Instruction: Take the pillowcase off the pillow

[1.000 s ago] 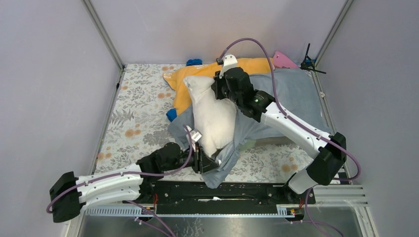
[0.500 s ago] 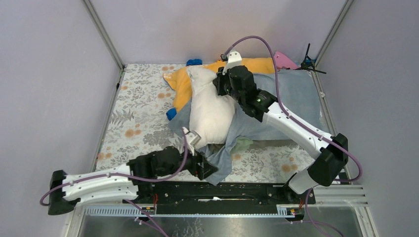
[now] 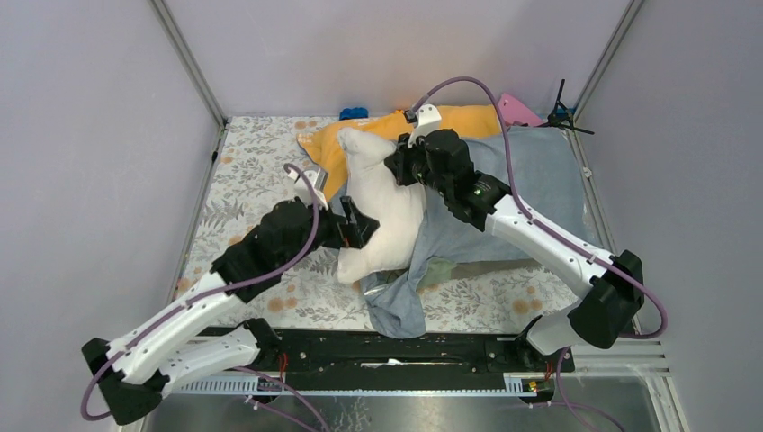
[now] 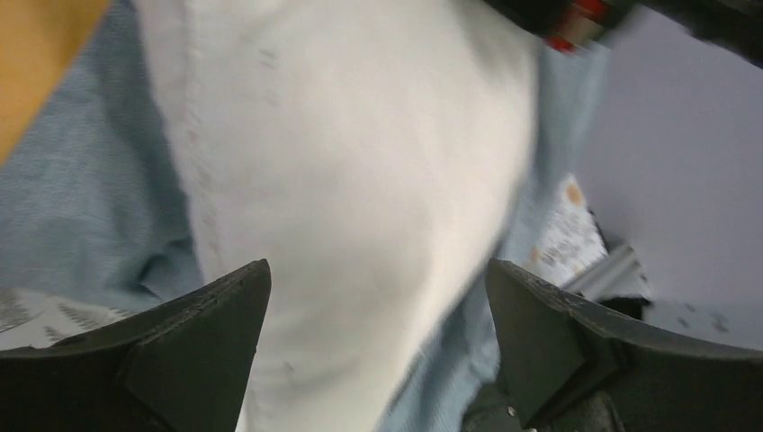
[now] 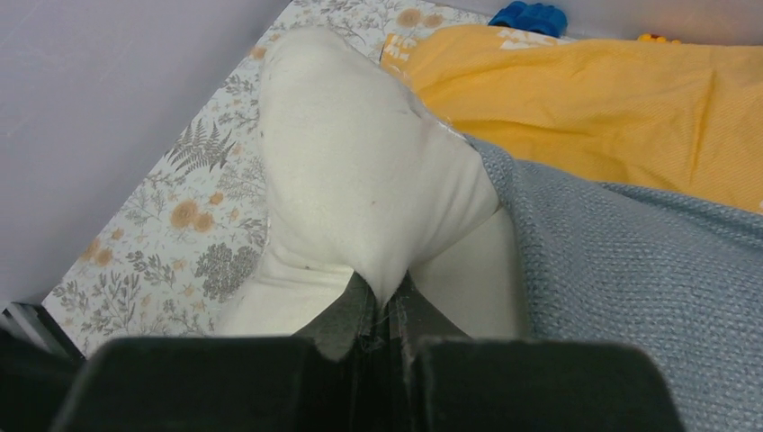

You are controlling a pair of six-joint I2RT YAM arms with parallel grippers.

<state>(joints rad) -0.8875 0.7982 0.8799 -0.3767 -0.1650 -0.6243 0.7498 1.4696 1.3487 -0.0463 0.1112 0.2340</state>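
Note:
The white pillow (image 3: 382, 211) lies mostly bare on the wrinkled grey-blue pillowcase (image 3: 531, 180). One end of the case trails toward the near edge (image 3: 396, 306). My right gripper (image 3: 402, 166) is shut on a pinch of the pillow's fabric (image 5: 387, 292) at its far right side, beside the pillowcase (image 5: 630, 261). My left gripper (image 3: 360, 225) is open at the pillow's left side. In the left wrist view its fingers (image 4: 207, 342) stand wide apart with the pillow (image 4: 360, 162) between and beyond them, and pillowcase (image 4: 81, 207) shows at either side.
An orange-covered pillow (image 3: 360, 135) lies behind the white one. Bright blue fabric (image 3: 354, 113) sits at the back edge, with a pink item (image 3: 515, 110) and a black clamp (image 3: 562, 115) at the back right. Floral cloth (image 3: 252, 207) covers the table between metal frame posts.
My left gripper let go of the pillowcase's near end, opened wide and swung up to the pillow's left side. The pillow has slid farther out of the case. My right gripper stays shut.

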